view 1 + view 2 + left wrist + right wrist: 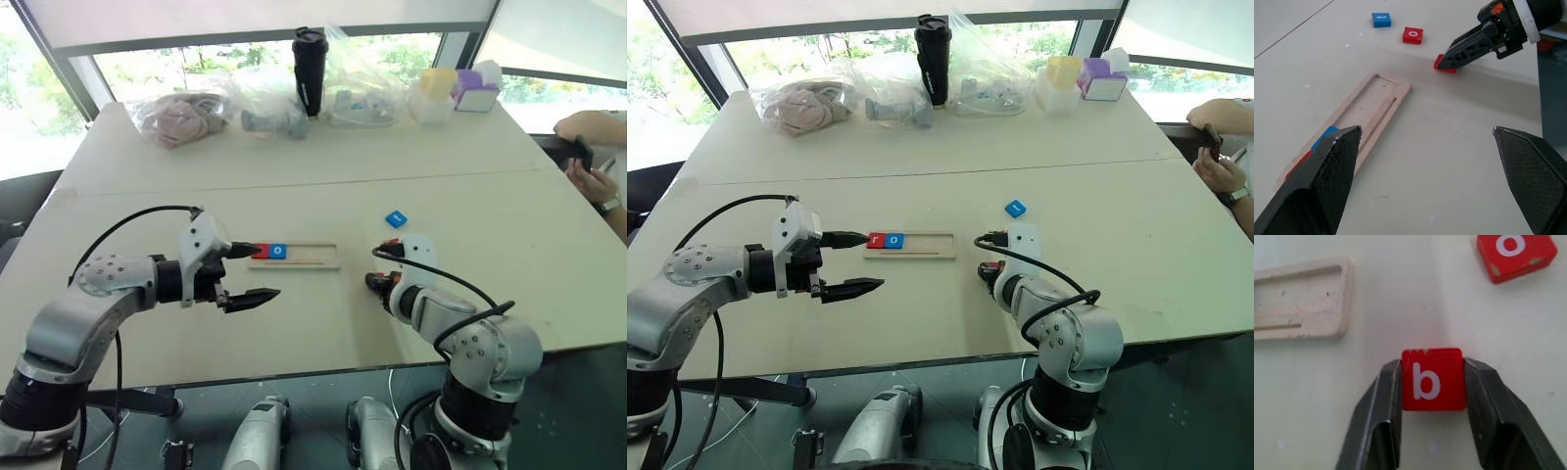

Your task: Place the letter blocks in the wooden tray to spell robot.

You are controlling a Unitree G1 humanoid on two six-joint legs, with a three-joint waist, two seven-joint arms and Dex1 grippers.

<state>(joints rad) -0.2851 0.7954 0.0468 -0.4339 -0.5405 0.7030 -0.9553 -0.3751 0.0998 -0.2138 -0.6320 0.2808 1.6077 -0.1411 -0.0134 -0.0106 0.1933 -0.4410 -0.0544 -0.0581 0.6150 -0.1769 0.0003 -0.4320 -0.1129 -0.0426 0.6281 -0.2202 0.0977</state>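
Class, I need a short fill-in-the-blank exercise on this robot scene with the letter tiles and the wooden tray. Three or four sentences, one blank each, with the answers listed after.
1. The right gripper is shut on a red tile bearing the letter ____.
2. The wooden tray already holds ____ tiles, one red and one blue.
3. The left gripper hovers near the tray with its fingers ____.
4. The loose tile lying beside the blue tile is coloured ____.

Answers: b; two; open; red
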